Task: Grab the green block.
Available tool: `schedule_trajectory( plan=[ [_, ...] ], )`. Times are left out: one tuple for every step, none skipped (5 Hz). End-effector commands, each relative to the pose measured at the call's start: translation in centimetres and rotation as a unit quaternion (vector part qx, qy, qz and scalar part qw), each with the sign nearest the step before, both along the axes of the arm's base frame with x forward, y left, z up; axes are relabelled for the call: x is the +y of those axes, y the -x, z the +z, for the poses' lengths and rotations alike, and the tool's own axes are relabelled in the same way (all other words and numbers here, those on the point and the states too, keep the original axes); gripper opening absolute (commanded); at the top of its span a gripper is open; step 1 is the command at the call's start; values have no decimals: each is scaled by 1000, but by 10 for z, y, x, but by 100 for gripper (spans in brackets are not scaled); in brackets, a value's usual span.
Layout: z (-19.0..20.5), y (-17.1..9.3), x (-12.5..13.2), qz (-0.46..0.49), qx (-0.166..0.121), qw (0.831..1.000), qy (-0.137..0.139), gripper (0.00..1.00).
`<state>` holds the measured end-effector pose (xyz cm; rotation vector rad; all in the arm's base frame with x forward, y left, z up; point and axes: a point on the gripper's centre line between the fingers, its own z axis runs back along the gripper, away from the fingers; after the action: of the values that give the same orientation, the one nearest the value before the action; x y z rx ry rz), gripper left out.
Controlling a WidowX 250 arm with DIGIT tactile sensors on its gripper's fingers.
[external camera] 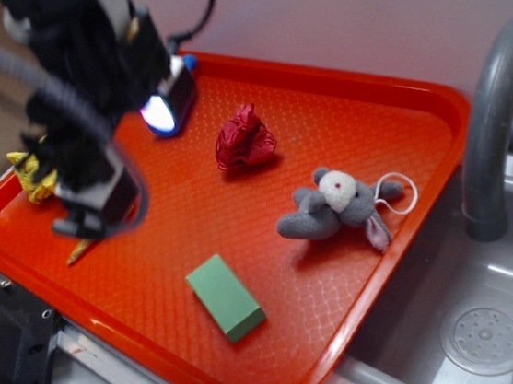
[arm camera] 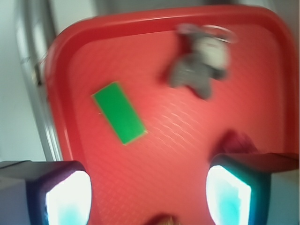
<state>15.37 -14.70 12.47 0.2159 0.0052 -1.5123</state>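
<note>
Lying flat on the red tray [external camera: 408, 221] near its front edge, the green block [external camera: 225, 297], long side angled across the textured surface, touching nothing else. Well apart from the claw [arm camera: 149, 194], which hangs above the tray's left part, blurred in the exterior view. Spread wide in the wrist view, with one finger pad [arm camera: 68, 199] glowing at the lower left and the other at the lower right, bare tray floor showing between them and nothing held. Ahead and left of that gap in the wrist view, the block, bright green, clear of both pads.

Sprawled on the right half of the tray, a grey plush mouse [external camera: 337, 209] with a white face and a looped white cord at its head. Sitting toward the back centre, a crumpled dark red wad [external camera: 245, 139], apart from mouse and block alike. Half hidden behind the arm at the left rim, a crumpled yellow wad. At the back rim, a small patch of blue [external camera: 189, 62], too hidden to identify. Right of the tray, a grey sink [external camera: 493, 313] with a curved grey faucet [external camera: 489, 119].
</note>
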Motion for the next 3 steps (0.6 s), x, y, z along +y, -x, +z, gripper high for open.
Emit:
schedule_trajectory(
  plan=[
    [-42,16,-3,-74,-7,997,-16,100],
    [-58,7,2,-61,2,998,-30,100],
    [-75,12,0,-73,31,996,-34,100]
  ],
)
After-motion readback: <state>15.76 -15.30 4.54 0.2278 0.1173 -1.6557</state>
